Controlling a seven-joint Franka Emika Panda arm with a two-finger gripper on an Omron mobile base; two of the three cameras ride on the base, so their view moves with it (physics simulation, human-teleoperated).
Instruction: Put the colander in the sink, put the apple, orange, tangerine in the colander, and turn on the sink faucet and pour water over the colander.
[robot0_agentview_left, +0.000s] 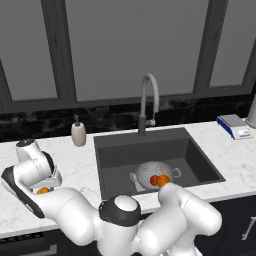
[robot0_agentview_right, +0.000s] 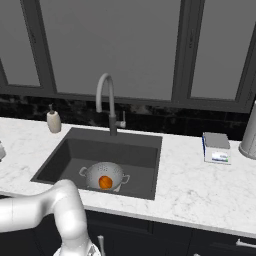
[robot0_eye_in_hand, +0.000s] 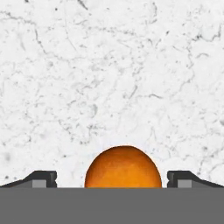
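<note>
Orange tangerine (robot0_eye_in_hand: 123, 167) on marble counter (robot0_eye_in_hand: 109, 65), centred between spread gripper (robot0_eye_in_hand: 112, 178) fingers; lower squarely, then close gently.

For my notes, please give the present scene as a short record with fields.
colander: in the sink, upright
apple: in colander
orange: in colander, beside apple
tangerine: on the marble counter left of sink
tool: open, one fingertip on each side of tangerine
sink faucet: no water seen
</note>
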